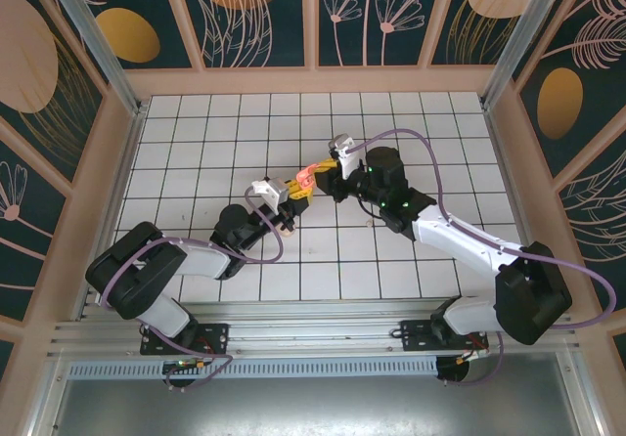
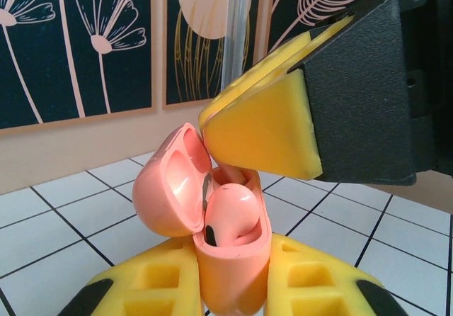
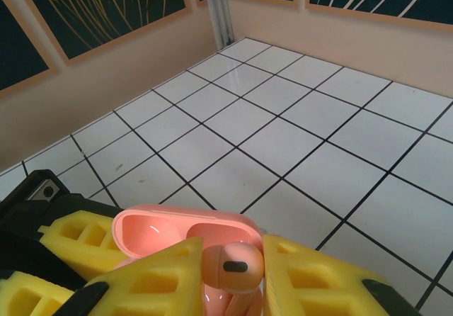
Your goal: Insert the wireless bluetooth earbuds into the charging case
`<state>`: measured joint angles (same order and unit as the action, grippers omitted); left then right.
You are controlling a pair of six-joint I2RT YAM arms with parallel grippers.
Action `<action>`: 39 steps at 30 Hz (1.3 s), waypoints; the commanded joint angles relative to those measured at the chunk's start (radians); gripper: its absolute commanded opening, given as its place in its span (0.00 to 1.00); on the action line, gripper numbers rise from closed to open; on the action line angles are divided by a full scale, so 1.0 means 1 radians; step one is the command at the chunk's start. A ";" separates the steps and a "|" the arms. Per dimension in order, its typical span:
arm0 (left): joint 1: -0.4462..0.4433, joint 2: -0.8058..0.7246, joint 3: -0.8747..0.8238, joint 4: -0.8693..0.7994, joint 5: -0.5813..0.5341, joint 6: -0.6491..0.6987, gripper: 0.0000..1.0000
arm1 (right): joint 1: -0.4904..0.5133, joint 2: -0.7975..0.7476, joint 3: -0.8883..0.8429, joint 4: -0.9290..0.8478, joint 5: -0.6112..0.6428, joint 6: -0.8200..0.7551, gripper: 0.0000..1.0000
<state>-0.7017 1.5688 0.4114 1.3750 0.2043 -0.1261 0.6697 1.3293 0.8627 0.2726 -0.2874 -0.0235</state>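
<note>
- The coral earbud (image 3: pixel 233 263) sits head-up in the mouth of the open pink case (image 2: pixel 230 266), stem down; it looks not quite seated.
- The right hand (image 3: pixel 230 280) pinches the earbud between its yellow pads (image 3: pixel 156 280), reaching in from 2 o'clock in the top view.
- The left hand (image 2: pixel 230 295) is clamped on the case body, holding it upright over the middle of the tiled surface (image 1: pixel 196 143).
- To do this well: press straight down the well, hold the case steady, and let go only once the bud lies flush. A tilted bud could jam or spring out.
- The lid (image 2: pixel 166 188) hangs open at 9 o'clock in the left wrist view.
- The right pads crowd the case mouth, so the lid cannot close until they lift away.
- The patterned walls (image 1: pixel 254 16) stand well apart.
</note>
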 commanded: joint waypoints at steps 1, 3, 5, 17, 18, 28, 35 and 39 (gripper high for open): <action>-0.006 -0.033 0.031 0.023 -0.001 -0.018 0.06 | 0.011 -0.001 -0.011 -0.018 0.016 -0.028 0.23; -0.006 -0.033 0.032 0.022 -0.002 -0.018 0.06 | 0.012 -0.007 -0.013 -0.025 0.009 -0.032 0.23; -0.007 -0.032 0.033 0.022 -0.002 -0.018 0.06 | 0.012 -0.016 -0.016 -0.027 -0.004 -0.033 0.24; -0.007 -0.025 0.032 0.004 0.013 -0.003 0.06 | -0.015 -0.063 0.004 -0.023 -0.110 0.021 0.47; -0.006 -0.026 0.030 0.000 0.019 0.003 0.06 | -0.022 -0.071 0.004 -0.020 -0.124 0.028 0.48; -0.006 -0.028 0.028 -0.022 0.157 0.069 0.07 | -0.193 -0.126 -0.012 0.013 -0.423 0.210 0.58; -0.006 -0.012 0.044 -0.028 0.305 0.076 0.08 | -0.225 -0.048 0.066 -0.099 -0.581 0.243 0.62; -0.007 -0.010 0.052 -0.031 0.326 0.074 0.08 | -0.225 -0.007 0.088 -0.130 -0.650 0.248 0.62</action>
<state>-0.7017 1.5642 0.4381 1.3293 0.4721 -0.0677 0.4492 1.3014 0.9100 0.1818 -0.8391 0.2024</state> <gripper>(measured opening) 0.170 0.623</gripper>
